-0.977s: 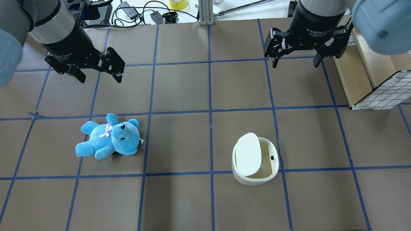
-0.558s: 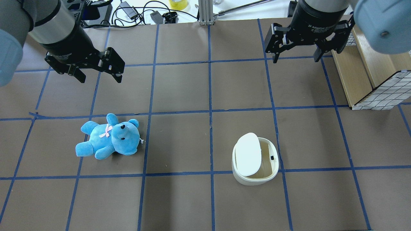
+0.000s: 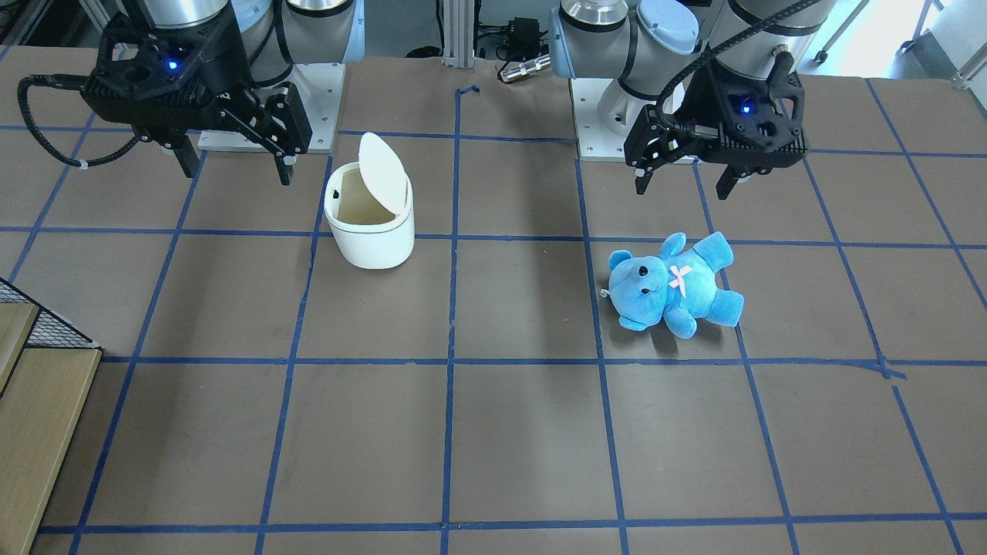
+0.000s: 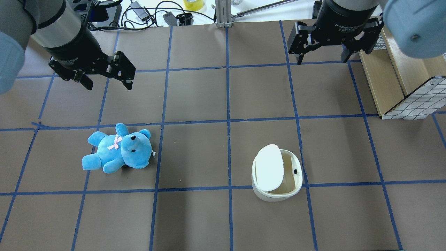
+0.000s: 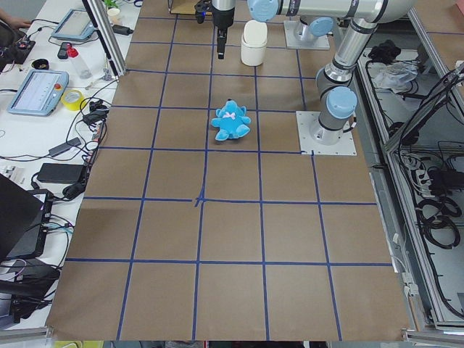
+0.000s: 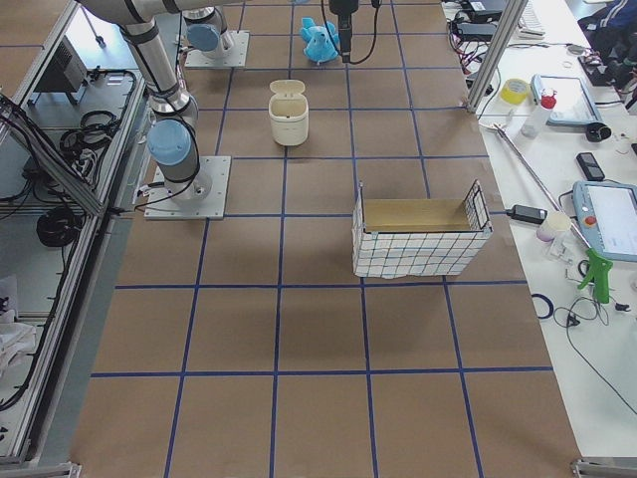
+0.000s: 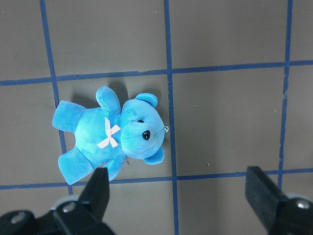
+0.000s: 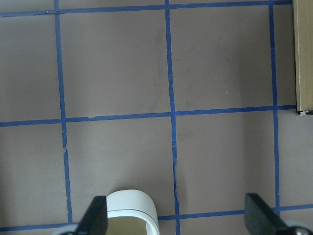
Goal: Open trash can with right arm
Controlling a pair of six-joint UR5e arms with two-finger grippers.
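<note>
The white trash can (image 4: 277,190) stands right of centre with its flip lid (image 4: 268,167) tilted up and the beige inside showing. It also shows in the front-facing view (image 3: 370,231) and at the bottom edge of the right wrist view (image 8: 132,208). My right gripper (image 4: 322,62) is open and empty, high above the table, well beyond the can toward the far edge; in the front-facing view (image 3: 237,171) it hangs beside the can. My left gripper (image 4: 108,86) is open and empty above and beyond the blue teddy (image 4: 118,150).
A wooden box with wire-mesh sides (image 4: 400,80) stands at the right edge, close to my right gripper. Cables and adapters (image 4: 146,14) and a metal post (image 4: 223,14) lie past the table's far edge. The left wrist view shows the teddy (image 7: 115,134) below it.
My right gripper has moved a little toward the far edge, away from the trash can. The left arm, the teddy and the can's lid have not moved.
</note>
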